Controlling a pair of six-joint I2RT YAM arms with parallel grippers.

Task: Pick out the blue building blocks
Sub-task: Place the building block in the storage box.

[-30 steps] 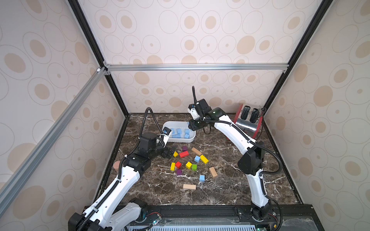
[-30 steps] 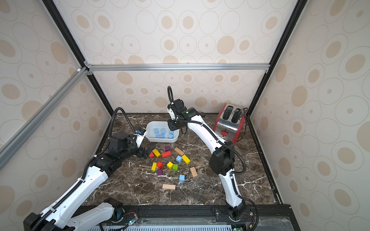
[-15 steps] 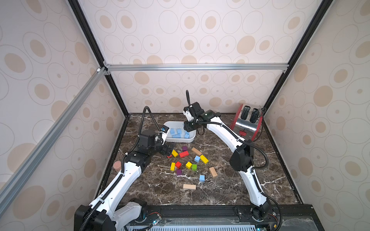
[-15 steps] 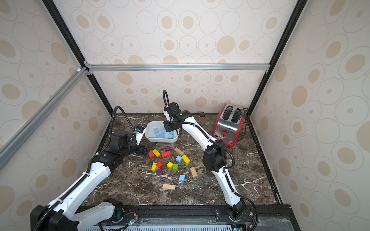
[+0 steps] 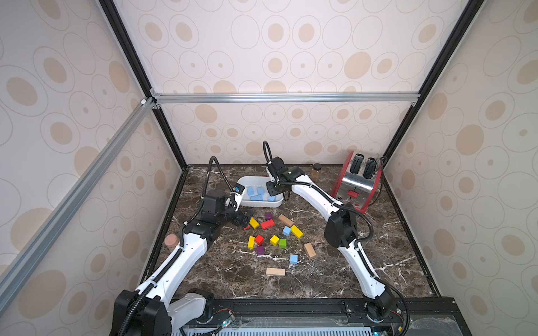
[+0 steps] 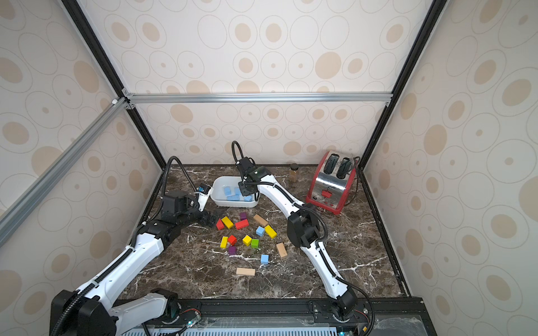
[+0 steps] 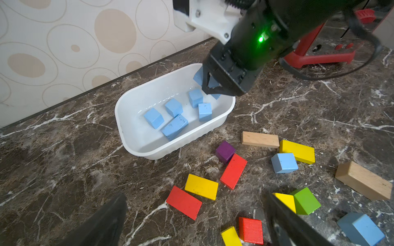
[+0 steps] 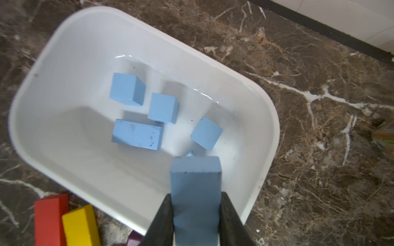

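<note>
Several blue building blocks [image 8: 136, 136] lie in a white tub [image 8: 266, 102] at the back of the table, also seen in a top view [image 5: 257, 194]. My right gripper [image 8: 195, 198] is shut on a long blue brick [image 8: 195, 170] and hangs over the tub's right end [image 5: 273, 189]. Two loose blue cubes [image 5: 286, 231] [image 5: 293, 258] sit on the marble among the other colours; the left wrist view shows them too [image 7: 284, 163] [image 7: 360, 229]. My left gripper [image 7: 196, 215] is open, well above the table by a red block [image 7: 184, 202], holding nothing.
Red, yellow, green, purple and tan blocks [image 5: 267, 224] are scattered in front of the tub [image 6: 217, 186]. A red toaster [image 5: 356, 183] and a small jar [image 5: 316, 171] stand at the back right. A cork-coloured cylinder [image 5: 171, 241] sits by the left wall.
My right gripper has carried the blue brick lower over the tub. The left gripper has stayed open, almost in place.
</note>
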